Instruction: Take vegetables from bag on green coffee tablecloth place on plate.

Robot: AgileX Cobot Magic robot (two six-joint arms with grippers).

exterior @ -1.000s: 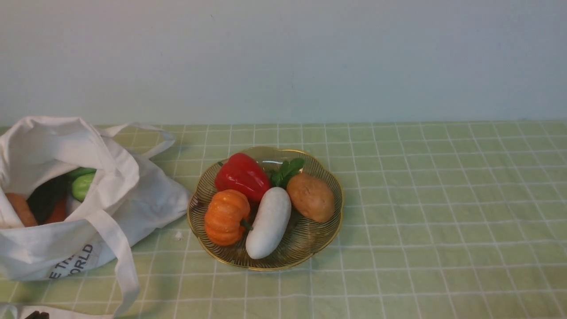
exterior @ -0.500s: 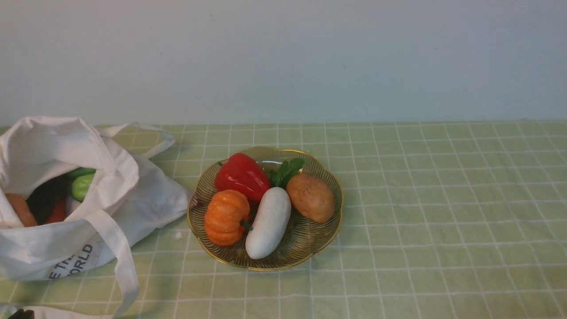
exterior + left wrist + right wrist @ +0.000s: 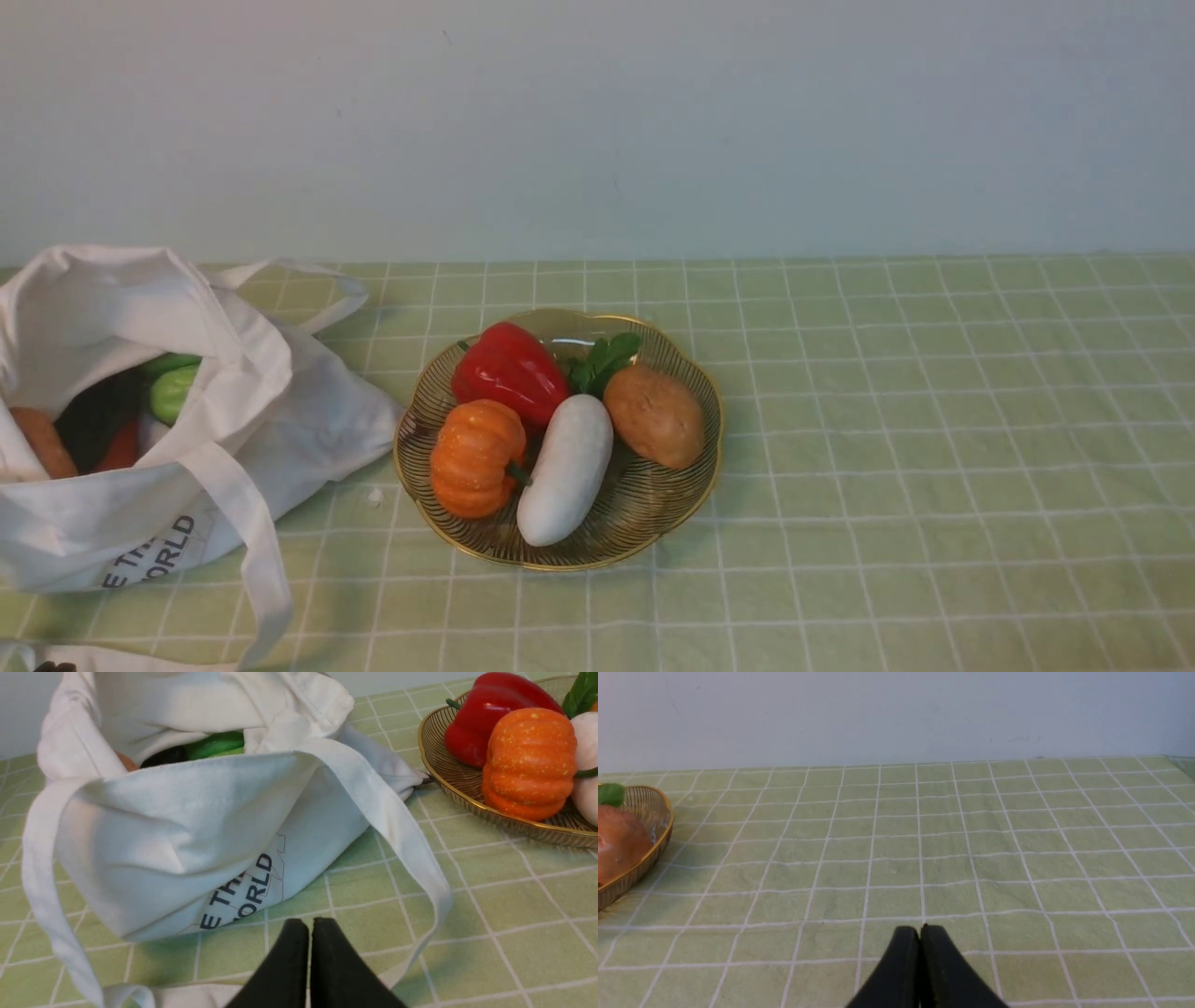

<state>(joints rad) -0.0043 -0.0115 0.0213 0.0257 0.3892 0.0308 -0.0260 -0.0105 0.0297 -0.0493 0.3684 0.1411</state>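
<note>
The white bag [image 3: 261,411] lies open at the left of the green tablecloth [image 3: 934,420]. Inside it I see a green cucumber [image 3: 173,390], a brown-orange vegetable [image 3: 37,439] and something dark. The plate [image 3: 653,541] in the middle holds a red pepper [image 3: 509,373], an orange pumpkin [image 3: 476,455], a white radish [image 3: 567,471] and a brown potato [image 3: 655,416]. My left gripper [image 3: 310,926] is shut and empty, low over the cloth just in front of the bag's printed side [image 3: 187,826]. My right gripper [image 3: 920,933] is shut and empty over bare cloth, right of the plate [image 3: 654,858].
A long bag strap [image 3: 257,551] trails over the cloth towards the front edge, and in the left wrist view it loops beside my left gripper [image 3: 411,840]. A plain pale wall [image 3: 597,121] stands behind the table.
The dark tip of my left gripper at the front view's bottom left corner has barely moved. The bag, plate and vegetables have not moved.
</note>
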